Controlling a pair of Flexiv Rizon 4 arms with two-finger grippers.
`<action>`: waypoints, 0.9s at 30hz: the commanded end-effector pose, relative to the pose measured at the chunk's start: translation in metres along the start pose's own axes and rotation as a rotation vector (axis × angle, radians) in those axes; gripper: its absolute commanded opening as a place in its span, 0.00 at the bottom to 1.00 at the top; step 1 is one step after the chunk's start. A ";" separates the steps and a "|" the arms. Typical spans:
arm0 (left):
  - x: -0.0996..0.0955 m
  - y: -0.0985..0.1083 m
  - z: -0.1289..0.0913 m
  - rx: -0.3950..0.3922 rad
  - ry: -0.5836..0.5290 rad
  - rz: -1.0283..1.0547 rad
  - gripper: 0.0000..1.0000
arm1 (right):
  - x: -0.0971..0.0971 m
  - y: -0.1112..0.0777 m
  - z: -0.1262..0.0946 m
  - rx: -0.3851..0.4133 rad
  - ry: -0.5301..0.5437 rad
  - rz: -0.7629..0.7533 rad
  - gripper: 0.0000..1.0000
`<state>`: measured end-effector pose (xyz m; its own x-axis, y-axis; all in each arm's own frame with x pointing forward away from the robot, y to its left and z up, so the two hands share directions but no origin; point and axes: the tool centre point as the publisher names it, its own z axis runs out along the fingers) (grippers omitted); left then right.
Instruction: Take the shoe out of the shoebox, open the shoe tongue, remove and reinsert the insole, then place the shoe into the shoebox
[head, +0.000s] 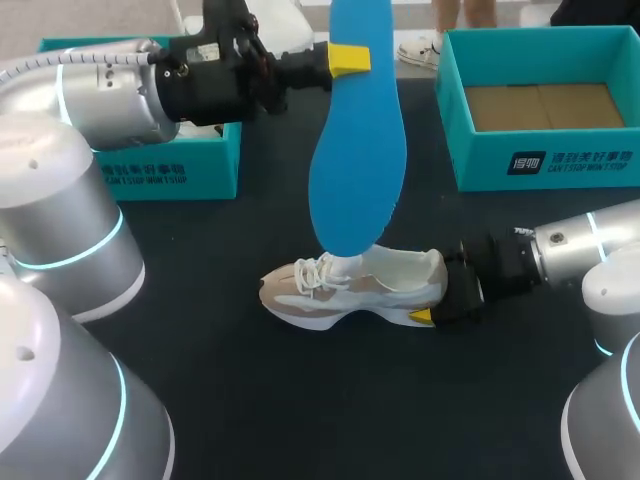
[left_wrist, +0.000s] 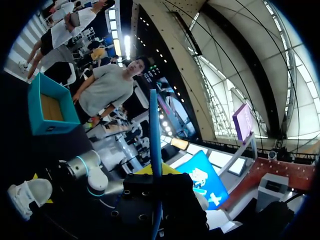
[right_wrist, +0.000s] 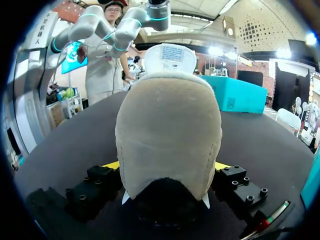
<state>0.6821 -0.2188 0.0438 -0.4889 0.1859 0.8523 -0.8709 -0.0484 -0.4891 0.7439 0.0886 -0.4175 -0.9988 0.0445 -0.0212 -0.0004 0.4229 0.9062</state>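
A blue insole (head: 355, 150) is held roughly level, high over the table, and my left gripper (head: 348, 58) is shut on it. It is well above the white and beige shoe (head: 350, 285), which stands on the dark table. In the left wrist view the insole (left_wrist: 155, 145) shows edge-on between that gripper's (left_wrist: 156, 187) fingers, with the shoe (left_wrist: 25, 195) far below. My right gripper (head: 440, 300) is at the shoe's heel. From its wrist, the heel (right_wrist: 167, 135) fills the space between the wide-spread fingers of the right gripper (right_wrist: 167, 167).
The open teal shoebox (head: 545, 170) stands at the back right, also seen as a teal box (right_wrist: 235, 92) beyond the shoe. Another teal box part (head: 170, 165) lies at the back left under my left arm.
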 end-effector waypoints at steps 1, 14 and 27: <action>0.000 0.001 -0.001 0.001 -0.001 0.000 0.00 | 0.003 0.003 -0.001 0.034 -0.015 0.014 1.00; 0.000 0.001 -0.001 0.001 -0.001 0.000 0.00 | 0.007 0.016 -0.027 0.199 -0.035 0.080 1.00; 0.000 0.001 -0.001 0.001 -0.001 0.000 0.00 | -0.001 0.060 -0.048 0.565 -0.039 0.180 1.00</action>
<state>0.6820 -0.2188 0.0435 -0.4886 0.1869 0.8523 -0.8712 -0.0501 -0.4884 0.7427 0.0674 -0.3562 -0.9823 0.1712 0.0760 0.1705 0.6498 0.7408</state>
